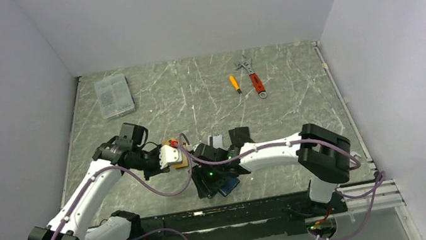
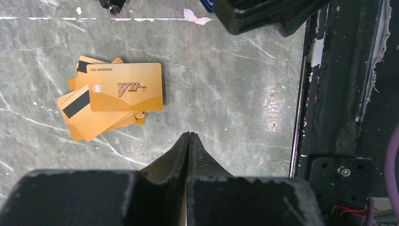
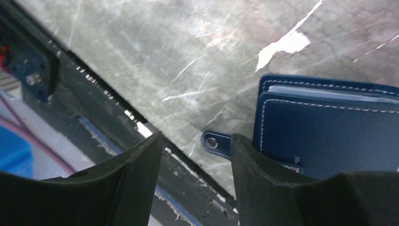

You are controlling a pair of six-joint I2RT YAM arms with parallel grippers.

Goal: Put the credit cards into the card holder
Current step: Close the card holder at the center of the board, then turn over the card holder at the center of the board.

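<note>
My left gripper [image 2: 189, 136] has its jaws pressed together, empty; the credit cards [image 2: 113, 96], thin, stiff and slick, lie fanned on the desk at its 11 o'clock, best pinched by an overhanging edge. My right gripper [image 3: 195, 146] has its jaws apart, holding nothing, the soft card holder [image 3: 329, 132] at its 3 o'clock

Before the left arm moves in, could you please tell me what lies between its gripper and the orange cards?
Only bare marble tabletop lies between the shut left gripper and the orange cards, shown in the left wrist view.

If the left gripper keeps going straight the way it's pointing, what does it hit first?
Probably bare table. The left gripper, fingers shut, points at open marble; the credit cards lie off to one side of that line. Depth is hard to judge.
</note>
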